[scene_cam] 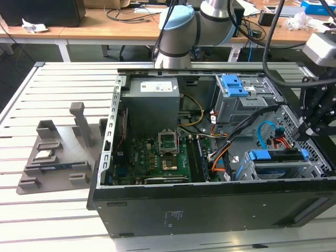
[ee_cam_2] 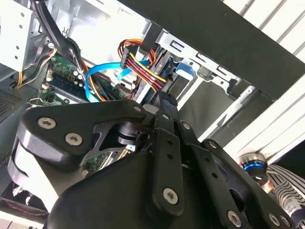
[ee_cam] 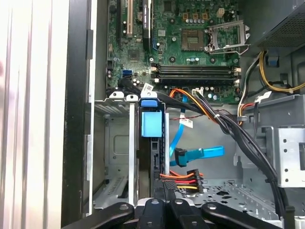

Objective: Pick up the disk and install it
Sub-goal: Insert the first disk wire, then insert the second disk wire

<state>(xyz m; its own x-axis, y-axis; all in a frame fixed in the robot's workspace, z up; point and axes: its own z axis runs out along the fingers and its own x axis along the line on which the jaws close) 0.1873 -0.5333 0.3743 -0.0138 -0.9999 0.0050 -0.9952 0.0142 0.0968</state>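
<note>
Since the disk [scene_cam: 278,156] is already sitting edge-up in the drive cage [ee_cam: 114,143] at the near right corner of the open PC case [scene_cam: 210,205], any last push should be kept straight along the slot and clear of the cables [ee_cam: 190,179] just beside it. Whether the gripper [scene_cam: 310,126] fingers are open or closed on the disk can't be told. The case is laid on a slatted metal table [scene_cam: 52,210], with cluttered desks [scene_cam: 105,26] seen behind.

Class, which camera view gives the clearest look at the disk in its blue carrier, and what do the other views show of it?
The first wrist view is best: it looks straight at the disk, standing edge-on in the drive cage with its blue tab facing the camera. The exterior view shows it lying across the cage, in front of the cables. In the second wrist view, the gripper's body covers most of it.
</note>
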